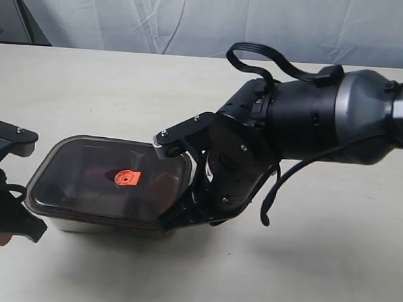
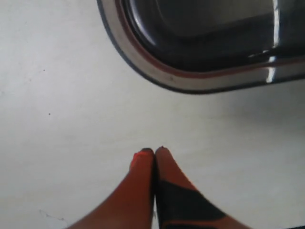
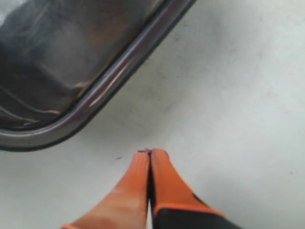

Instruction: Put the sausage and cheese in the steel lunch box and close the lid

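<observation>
Near left: the left gripper [image 2: 155, 150] is pinched shut with nothing in it. Its tips are low over the bare table [image 2: 57, 119], just beside the left end of the steel lunch box [image 1: 99, 225]. The box sits left of centre with the lid [image 1: 86, 165] on top, covering it rim to rim, orange valve [image 1: 127, 178] facing up. No sausage or cheese lies on the table. Dim reddish blurs under the tinted lid may be them, but it is too murky to tell. Right of the box, the right gripper [image 3: 150, 152] is also clamped shut and empty, tips by the box's right end, its arm reaching in from the right. Closed fingers flanking both ends probably suit pressing or steadying, not grabbing. The lid looks seated, so the task seems near done. Far: a pale curtain [image 1: 195, 19].
</observation>
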